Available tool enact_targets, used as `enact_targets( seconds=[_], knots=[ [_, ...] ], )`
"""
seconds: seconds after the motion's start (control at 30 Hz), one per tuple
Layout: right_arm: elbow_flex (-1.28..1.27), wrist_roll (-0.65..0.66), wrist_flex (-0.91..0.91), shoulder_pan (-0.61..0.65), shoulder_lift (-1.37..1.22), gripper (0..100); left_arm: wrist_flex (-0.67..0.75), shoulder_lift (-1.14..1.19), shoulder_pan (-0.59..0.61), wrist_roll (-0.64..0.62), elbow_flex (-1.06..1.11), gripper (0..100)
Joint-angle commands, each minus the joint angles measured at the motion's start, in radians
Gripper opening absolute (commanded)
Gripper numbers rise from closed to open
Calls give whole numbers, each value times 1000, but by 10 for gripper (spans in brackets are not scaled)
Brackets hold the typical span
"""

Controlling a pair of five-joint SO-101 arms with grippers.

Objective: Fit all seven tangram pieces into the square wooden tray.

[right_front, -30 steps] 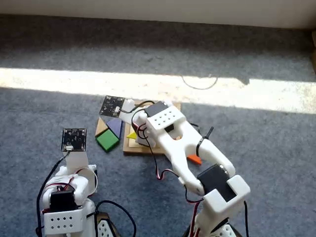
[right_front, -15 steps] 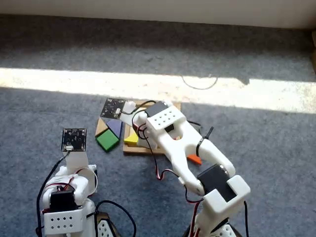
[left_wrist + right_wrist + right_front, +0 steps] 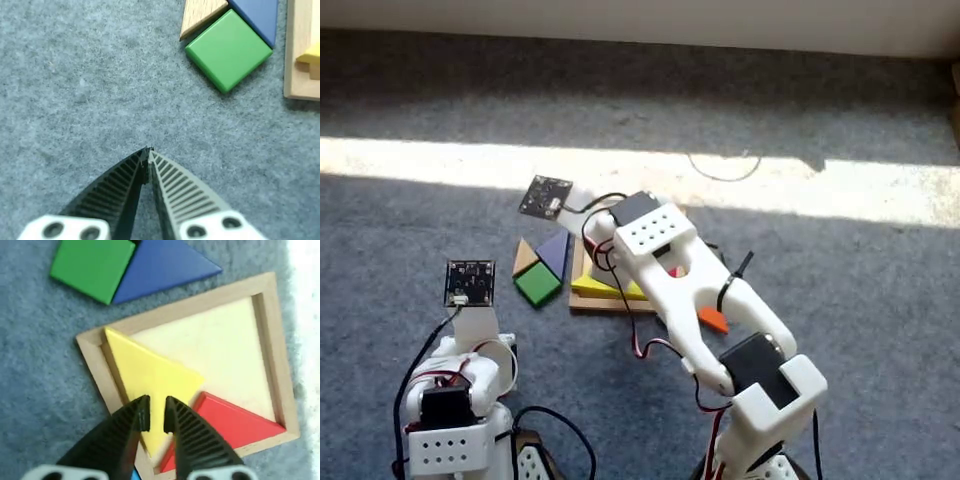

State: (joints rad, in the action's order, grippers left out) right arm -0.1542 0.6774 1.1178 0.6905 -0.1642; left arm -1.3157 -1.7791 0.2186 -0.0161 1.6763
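Note:
The square wooden tray point(image 3: 273, 340) lies on the grey carpet. A red triangle point(image 3: 232, 422) lies flat in it. A large yellow triangle point(image 3: 145, 375) also lies in it, one edge resting over the rim point(image 3: 610, 304). My right gripper point(image 3: 156, 413) hovers above the yellow piece, its fingers slightly apart and holding nothing. Just beside the tray lie a green square point(image 3: 537, 285), a blue triangle point(image 3: 555, 255) and a wood-coloured triangle point(image 3: 525, 257). My left gripper point(image 3: 149, 151) is shut over bare carpet, short of the green square point(image 3: 229, 50).
An orange piece point(image 3: 713, 321) lies on the carpet on the tray's other side, partly under the right arm point(image 3: 655, 240). A thin cable point(image 3: 720, 172) curls in the sunlit strip beyond the tray. The left arm point(image 3: 460, 380) sits folded near the front edge.
The right gripper has closed most of the way above the yellow triangle; the piece now lies in the tray, more of it showing. The left arm has not moved.

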Motion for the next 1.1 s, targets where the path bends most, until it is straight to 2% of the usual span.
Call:
enact_targets(
  seconds=[0.0,0.13,0.3,0.57,0.7,0.87,1.07],
  knots=[
    [56,-92,4,27,18,18,-5,-36,-1,6,19,6],
    [13,-166,-96,45,15,18,-5,-36,-1,6,19,6],
    [-101,-178,-208,44,1,18,-5,-36,-1,6,19,6],
    [-209,-173,-206,-8,-5,18,-5,-36,-1,6,19,6],
    [-248,-92,-206,-58,-5,18,-5,-36,-1,6,19,6],
    [-268,-80,-206,-94,-4,18,-5,-36,-1,6,19,6],
    [-246,-80,-68,-97,39,18,-5,-36,-1,6,19,6]
  ],
)
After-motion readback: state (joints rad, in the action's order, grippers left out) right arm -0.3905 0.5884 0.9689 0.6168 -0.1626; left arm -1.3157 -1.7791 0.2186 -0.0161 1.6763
